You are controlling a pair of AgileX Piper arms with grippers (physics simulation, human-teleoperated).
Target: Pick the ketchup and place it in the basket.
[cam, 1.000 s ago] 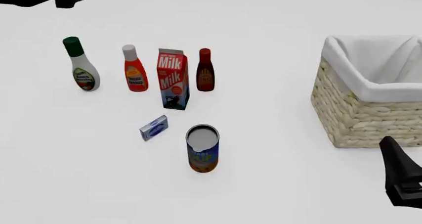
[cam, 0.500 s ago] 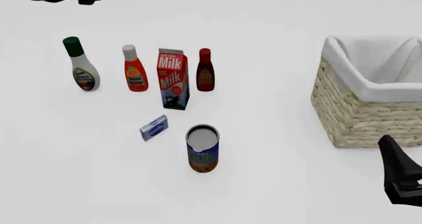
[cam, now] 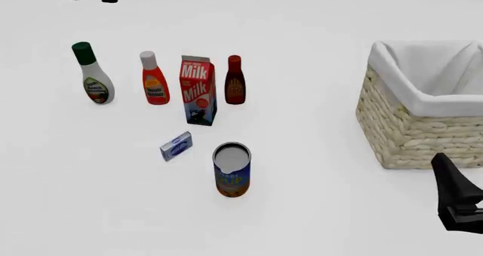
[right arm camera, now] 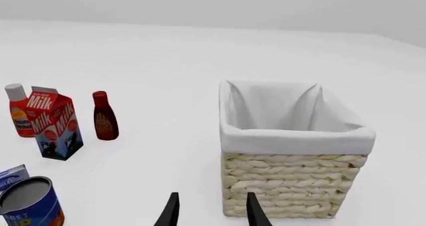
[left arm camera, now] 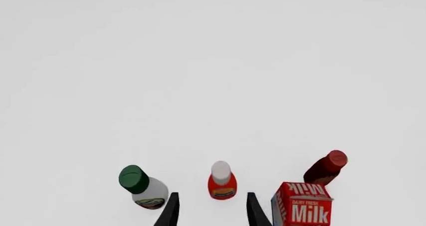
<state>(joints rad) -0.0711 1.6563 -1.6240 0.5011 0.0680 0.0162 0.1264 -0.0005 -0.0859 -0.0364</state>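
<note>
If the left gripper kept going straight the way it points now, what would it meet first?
Probably the ketchup: in the left wrist view it sits between the open left gripper fingertips, ahead of them. Depth is unclear.

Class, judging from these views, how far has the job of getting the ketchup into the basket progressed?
Done: nothing; the ketchup stands on the table beside the milk carton. In hand: the left gripper hangs open above it, holding nothing. Left: grasp, carry and release into the basket, which looks empty.

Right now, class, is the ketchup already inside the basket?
No. The ketchup stands on the table beside the milk carton, far from the basket.
</note>
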